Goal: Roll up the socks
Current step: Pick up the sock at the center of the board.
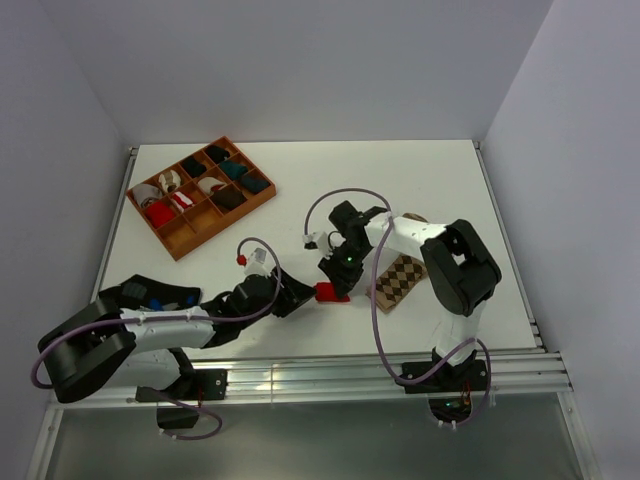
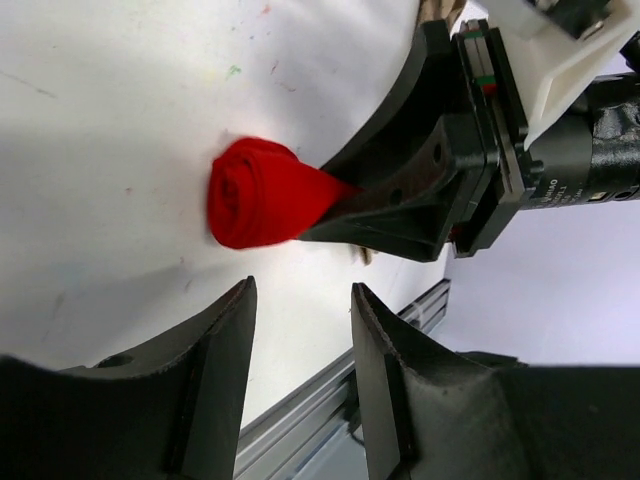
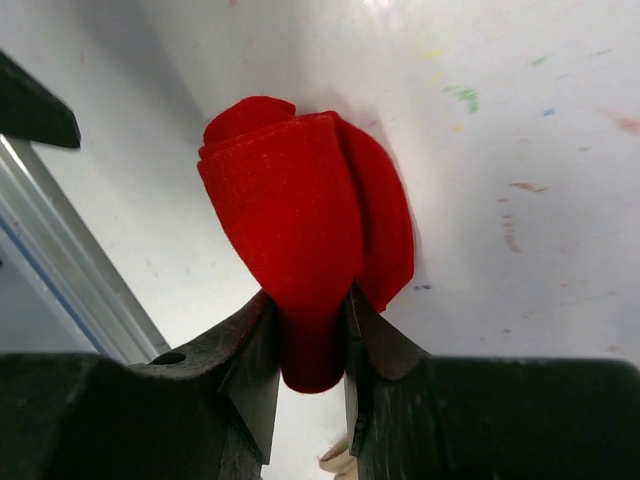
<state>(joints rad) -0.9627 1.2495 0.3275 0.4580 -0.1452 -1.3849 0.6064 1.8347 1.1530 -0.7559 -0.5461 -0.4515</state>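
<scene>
The red sock [image 1: 331,292] is rolled up and lies on the white table near the front edge. My right gripper [image 1: 335,283] is shut on it; in the right wrist view the roll [image 3: 300,215] is pinched between the two fingers. No white patch shows on it. In the left wrist view the red roll [image 2: 262,193] lies ahead of my left gripper [image 2: 300,300], which is open and empty, a short way from the roll. In the top view my left gripper [image 1: 300,297] sits just left of the roll. The tan-and-brown argyle sock [image 1: 399,281] lies flat to the right.
A wooden compartment tray [image 1: 186,236] at the back left holds several sock rolls in black, teal, white and red. The metal rail [image 1: 330,372] runs along the table's front edge, in front of the left gripper [image 2: 320,410].
</scene>
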